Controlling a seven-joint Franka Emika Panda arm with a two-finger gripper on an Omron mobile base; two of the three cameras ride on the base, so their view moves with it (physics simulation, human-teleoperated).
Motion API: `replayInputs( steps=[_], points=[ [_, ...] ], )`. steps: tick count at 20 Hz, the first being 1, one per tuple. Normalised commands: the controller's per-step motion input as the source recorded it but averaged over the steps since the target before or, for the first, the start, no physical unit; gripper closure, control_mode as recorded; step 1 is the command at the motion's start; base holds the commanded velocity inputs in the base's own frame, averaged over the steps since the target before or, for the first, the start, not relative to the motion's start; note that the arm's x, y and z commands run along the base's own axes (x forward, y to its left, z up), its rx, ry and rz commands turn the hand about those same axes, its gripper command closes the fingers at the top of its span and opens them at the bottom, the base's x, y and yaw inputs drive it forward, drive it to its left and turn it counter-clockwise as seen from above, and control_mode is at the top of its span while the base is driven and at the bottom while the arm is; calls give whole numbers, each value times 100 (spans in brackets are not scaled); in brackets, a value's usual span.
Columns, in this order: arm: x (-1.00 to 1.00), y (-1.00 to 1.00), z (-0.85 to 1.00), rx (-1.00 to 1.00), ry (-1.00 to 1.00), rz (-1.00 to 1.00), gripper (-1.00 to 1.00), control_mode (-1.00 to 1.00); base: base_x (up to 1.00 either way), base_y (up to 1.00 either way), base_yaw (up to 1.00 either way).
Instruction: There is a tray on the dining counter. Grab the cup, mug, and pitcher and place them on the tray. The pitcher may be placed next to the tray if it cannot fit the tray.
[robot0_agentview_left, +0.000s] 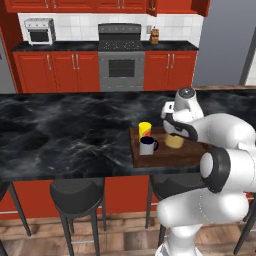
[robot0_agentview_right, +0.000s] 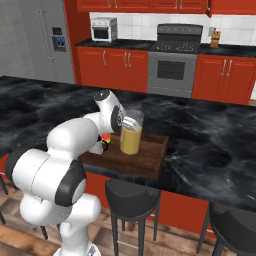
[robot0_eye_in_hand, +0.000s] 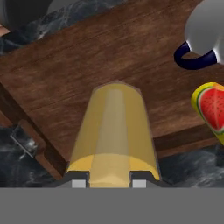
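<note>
The dark brown wooden tray (robot0_agentview_left: 161, 158) (robot0_agentview_right: 146, 156) (robot0_eye_in_hand: 87, 65) lies on the black marble dining counter (robot0_agentview_left: 60, 135) (robot0_agentview_right: 210, 130). On its left part stand the yellow cup (robot0_agentview_left: 145, 129) (robot0_eye_in_hand: 212, 107), with a red watermelon mark, and the grey mug (robot0_agentview_left: 147, 145) (robot0_eye_in_hand: 205, 35) with a dark handle. My gripper (robot0_eye_in_hand: 109, 181) (robot0_agentview_right: 126, 123) is shut on the pitcher (robot0_agentview_right: 131, 134) (robot0_eye_in_hand: 113, 131) (robot0_agentview_left: 174, 140), a clear glass cylinder with orange-yellow liquid, held upright over the tray's middle. Its base is at or just above the wood; I cannot tell if it touches.
Dark round bar stools (robot0_agentview_left: 77, 196) (robot0_agentview_right: 131, 199) stand under the counter's near edge. Bare counter stretches to the left (robot0_agentview_left: 50, 145) and right (robot0_agentview_right: 220, 150) of the tray. Red cabinets and a stove (robot0_agentview_left: 121, 57) line the far wall.
</note>
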Motion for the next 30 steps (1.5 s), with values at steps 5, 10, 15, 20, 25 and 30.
replayInputs(
  steps=[5,10,15,20,25,30],
  points=[
    [4,0,-41,0,-7,0,-100,-100,0,0,0],
    [-36,-17,-28,0,-1,0,-100,-100,0,0,0],
    [-48,-16,-2,0,-3,0,-100,-100,0,0,0],
    [-21,0,19,0,-3,0,-100,-100,0,0,0],
    [-17,0,35,0,0,0,-100,-100,0,0,0],
    [-31,0,39,0,0,3,-100,-100,0,0,0]
  ],
)
